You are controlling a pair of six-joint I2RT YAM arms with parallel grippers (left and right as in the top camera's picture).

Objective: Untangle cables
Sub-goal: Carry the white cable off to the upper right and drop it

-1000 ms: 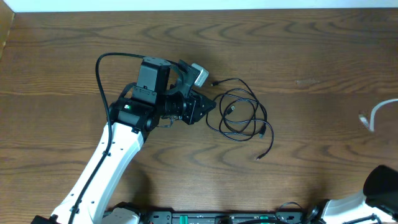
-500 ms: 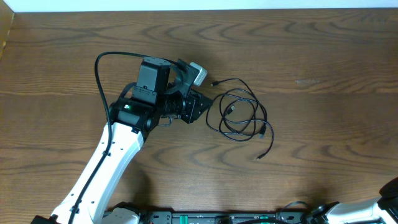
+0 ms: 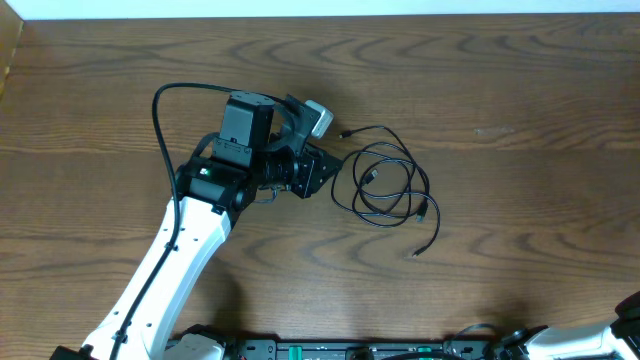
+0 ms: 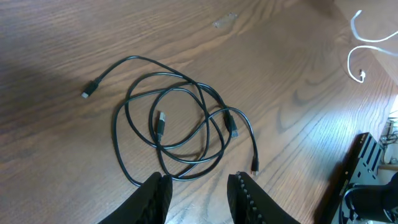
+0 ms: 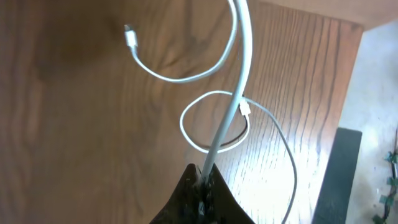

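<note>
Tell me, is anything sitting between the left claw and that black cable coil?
Nothing visible does. Only bare table lies between the left gripper and the black cable; the right gripper holds the white cable elsewhere.

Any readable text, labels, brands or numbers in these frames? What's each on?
None readable. No print shows on the black cable, the white cable, the table or the left arm.
Green marks on the rail at the overhead view's bottom edge are too small to read.

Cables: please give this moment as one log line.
black cable: coiled on table | white cable: in shut right gripper | left gripper: open by coil
</note>
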